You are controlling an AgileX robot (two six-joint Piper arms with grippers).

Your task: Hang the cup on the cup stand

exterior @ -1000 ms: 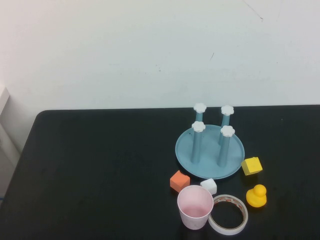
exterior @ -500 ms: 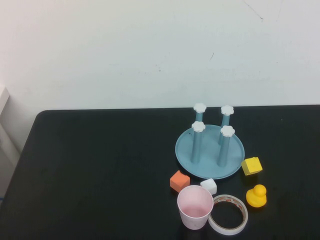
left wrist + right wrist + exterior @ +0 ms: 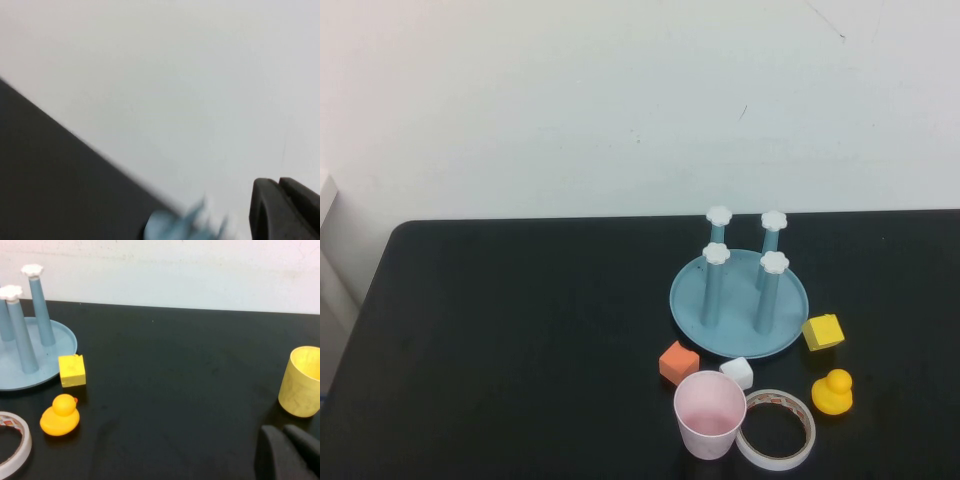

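Note:
The pale pink cup stands upright near the table's front edge, touching the white tape ring on its right. The cup stand, a light-blue dish with four blue posts and white flower caps, sits behind it. It also shows in the right wrist view and as a blur in the left wrist view. Neither arm shows in the high view. My left gripper is shut and empty, facing the wall. My right gripper is shut and empty, well above the table to the right of the stand.
An orange block and a white block lie between cup and stand. A yellow cube and a yellow duck sit right of the stand. A yellow cup stands close to my right gripper.

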